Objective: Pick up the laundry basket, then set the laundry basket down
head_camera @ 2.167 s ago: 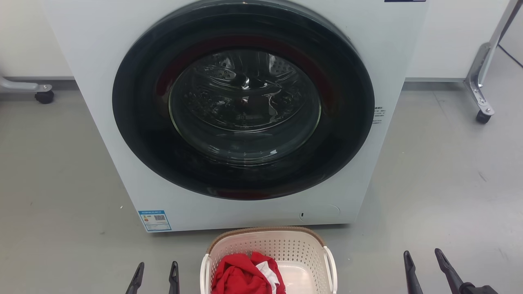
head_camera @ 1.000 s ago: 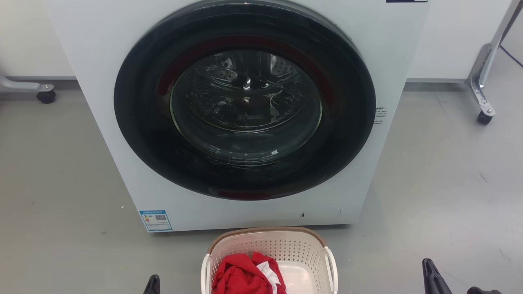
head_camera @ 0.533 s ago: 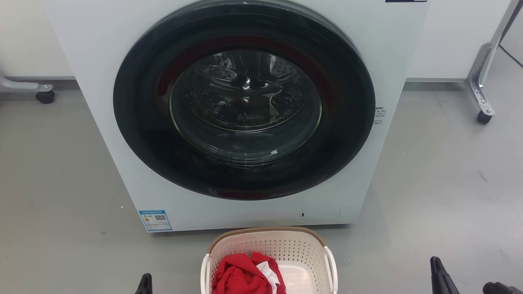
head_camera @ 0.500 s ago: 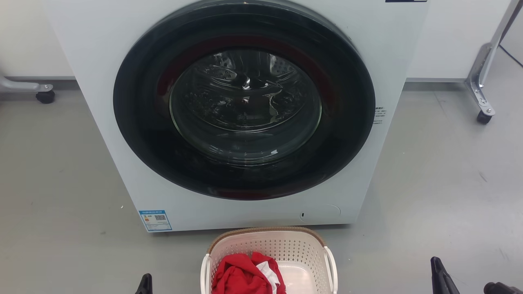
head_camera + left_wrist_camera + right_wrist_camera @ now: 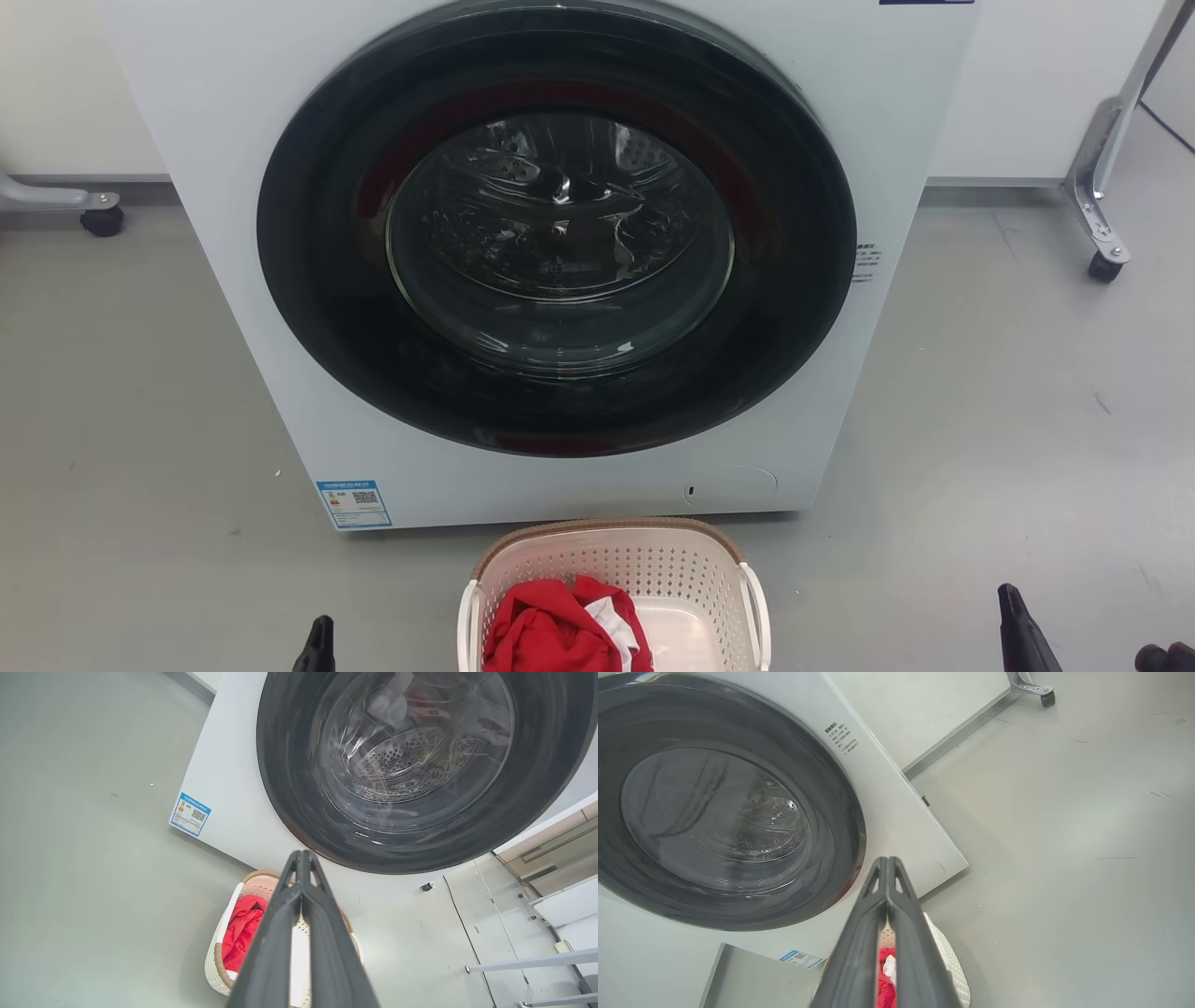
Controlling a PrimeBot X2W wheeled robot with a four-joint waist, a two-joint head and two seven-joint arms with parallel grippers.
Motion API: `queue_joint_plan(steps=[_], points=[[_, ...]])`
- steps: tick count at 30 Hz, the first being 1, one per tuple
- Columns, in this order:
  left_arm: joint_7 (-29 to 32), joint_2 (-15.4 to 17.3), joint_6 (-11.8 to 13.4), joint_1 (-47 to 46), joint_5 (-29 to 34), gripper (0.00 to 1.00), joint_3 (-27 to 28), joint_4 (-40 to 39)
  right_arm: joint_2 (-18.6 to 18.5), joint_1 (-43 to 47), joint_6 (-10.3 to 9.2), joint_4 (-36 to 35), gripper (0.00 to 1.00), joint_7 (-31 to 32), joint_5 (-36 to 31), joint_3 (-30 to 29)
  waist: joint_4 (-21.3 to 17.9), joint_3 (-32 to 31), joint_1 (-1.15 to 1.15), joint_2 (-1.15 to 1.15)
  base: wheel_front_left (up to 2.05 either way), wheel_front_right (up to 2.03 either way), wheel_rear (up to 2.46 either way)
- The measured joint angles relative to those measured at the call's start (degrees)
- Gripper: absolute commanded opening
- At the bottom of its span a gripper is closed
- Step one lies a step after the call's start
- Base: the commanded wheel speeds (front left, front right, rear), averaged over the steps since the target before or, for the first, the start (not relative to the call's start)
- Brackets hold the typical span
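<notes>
One white washing machine, its round dark door facing me, fills the far side of the grey floor. Just in front of its base, centred before me, the laundry basket stands upright on that floor. A heap of red clothes with a scrap of white lies in its left half. Whether its brown rim touches the machine I cannot tell.

The basket's long axis appears to run from the machine back toward me, with the near end cut off at the bottom of the head view. That puts its two white handles facing outward, one toward each of my arms. My left gripper sits to the basket's left and my right gripper to its right, both clear of it. My left is the nearer of the two; my right stands well out from its handle.

In each wrist view the pair of fingers is pressed together at the tips, gripping nothing. A basket resting on the floor with both grippers off it fits a lift yet to come as well as a basket already put back down. Either way, each handle lies inboard of the gripper on its side.
</notes>
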Motion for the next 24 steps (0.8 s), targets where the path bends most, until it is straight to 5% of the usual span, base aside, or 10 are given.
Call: queue_joint_plan(steps=[24], points=[[3.96, -1.16, -3.12, -3.21, -17.95, 0.00, 4.46, 2.26, 2.27, -2.37, 3.42, 1.67, 0.00, 4.91, 18.08, -5.56, -0.14, 0.09, 0.00, 0.00, 0.00, 0.00, 0.00]])
